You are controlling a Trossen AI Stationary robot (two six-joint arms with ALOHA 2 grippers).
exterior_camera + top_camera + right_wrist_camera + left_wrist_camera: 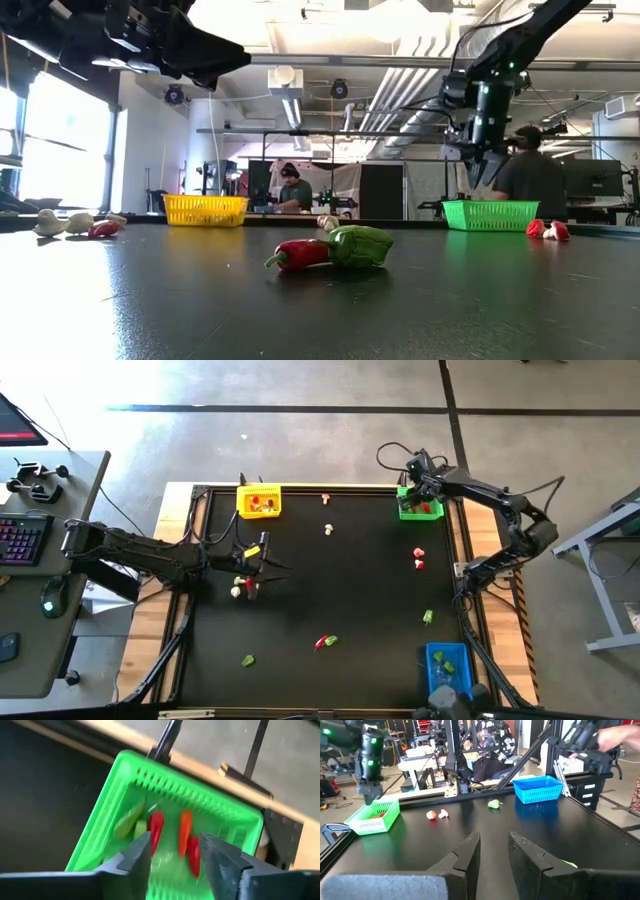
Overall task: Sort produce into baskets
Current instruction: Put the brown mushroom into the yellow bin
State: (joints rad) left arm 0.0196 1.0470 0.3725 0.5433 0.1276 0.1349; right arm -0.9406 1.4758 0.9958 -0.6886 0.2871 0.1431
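I can read no writing or brand marks anywhere on the table or baskets.

Starting at nine o'clock on the black table, my left gripper hovers well above the mat, its fingers a narrow gap apart and holding nothing. A cream bulb and a red piece lie just beside it, toward seven o'clock of the fingertips.

At eleven o'clock the yellow basket sits against the far edge, red pieces inside.

The centre is mostly bare mat. A red chilli touches a green chunk at six o'clock, and one green piece lies at seven.

At one o'clock my right gripper hangs directly above the green basket, fingers apart, nothing clamped between them. Red chillies and green pieces lie in the basket below the fingertips.

At three o'clock two small red pieces sit near the right edge. The blue basket occupies the five o'clock corner, with another green chunk just above it.
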